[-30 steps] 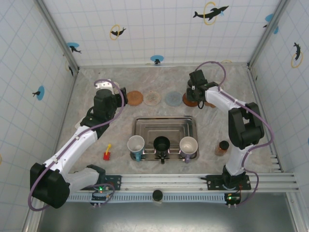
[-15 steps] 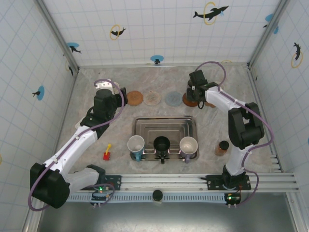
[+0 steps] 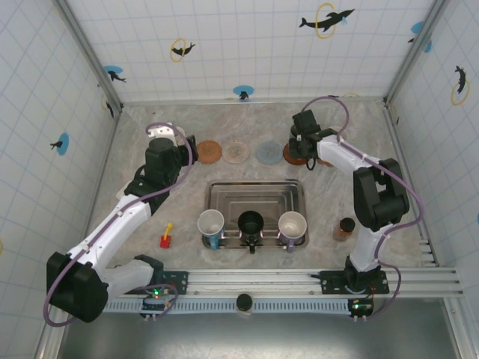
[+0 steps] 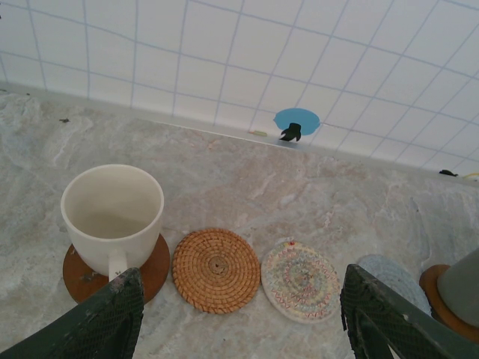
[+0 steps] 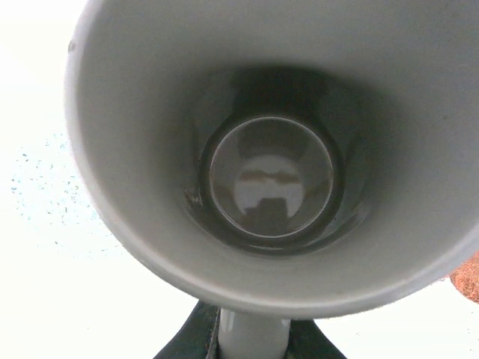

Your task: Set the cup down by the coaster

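Note:
My right gripper [image 5: 254, 340] is shut on the handle of a grey cup [image 5: 269, 172], and I look straight down into the cup. From above, that gripper [image 3: 301, 140] holds the cup over a brown coaster [image 3: 290, 158] second from the right in the coaster row. Whether the cup rests on it I cannot tell. My left gripper [image 4: 239, 321] is open and holds nothing. Beyond its left finger, a white cup [image 4: 112, 217] stands on another brown coaster [image 4: 153, 273].
Between the two brown coasters lie a woven coaster [image 4: 215, 269], a pastel coaster [image 4: 301, 280] and a blue-grey coaster [image 4: 393, 273]. A metal tray [image 3: 256, 187] sits mid-table with three cups along its front edge. A red-and-yellow toy [image 3: 166, 238] and a brown jar [image 3: 345, 226] flank it.
The right gripper with the grey cup has barely moved. The left arm has not moved.

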Tool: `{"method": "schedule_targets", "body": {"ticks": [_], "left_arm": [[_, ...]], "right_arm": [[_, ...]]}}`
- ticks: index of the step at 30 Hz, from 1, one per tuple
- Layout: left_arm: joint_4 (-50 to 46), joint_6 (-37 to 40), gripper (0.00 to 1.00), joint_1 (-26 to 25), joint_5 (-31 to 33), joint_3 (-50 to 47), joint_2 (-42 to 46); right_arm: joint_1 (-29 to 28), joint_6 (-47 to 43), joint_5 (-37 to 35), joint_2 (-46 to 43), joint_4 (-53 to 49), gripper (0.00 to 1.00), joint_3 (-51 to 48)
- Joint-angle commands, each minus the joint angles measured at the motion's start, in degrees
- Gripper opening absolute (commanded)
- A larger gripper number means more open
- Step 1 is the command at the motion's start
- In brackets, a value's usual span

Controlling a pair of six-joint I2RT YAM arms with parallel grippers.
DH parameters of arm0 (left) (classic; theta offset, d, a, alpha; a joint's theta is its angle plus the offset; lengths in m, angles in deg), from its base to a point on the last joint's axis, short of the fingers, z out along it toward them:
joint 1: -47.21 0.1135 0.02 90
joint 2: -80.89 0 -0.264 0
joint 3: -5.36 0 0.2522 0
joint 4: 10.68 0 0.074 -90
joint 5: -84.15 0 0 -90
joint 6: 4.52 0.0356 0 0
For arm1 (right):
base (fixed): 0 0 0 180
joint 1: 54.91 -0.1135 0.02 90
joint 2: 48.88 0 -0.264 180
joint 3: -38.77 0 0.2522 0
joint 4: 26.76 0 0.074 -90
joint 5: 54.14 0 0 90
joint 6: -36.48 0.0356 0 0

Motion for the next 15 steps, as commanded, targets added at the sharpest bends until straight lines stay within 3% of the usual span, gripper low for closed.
{"method": "schedule_targets", "body": {"ticks": [1,15], "left_arm": [[1.04,1.03,0.70,-0.32,-0.17,0.92,0.74],[0.86,1.02,0.70,-0.26,-0.12,0.92,0.98]], "right_arm": [[-0.63,0.27,-0.96,-2.02,3.62,0.00,-0.51],[-1.03,0.63,-1.75,-2.55,2.15,0.00,-1.04]]}}
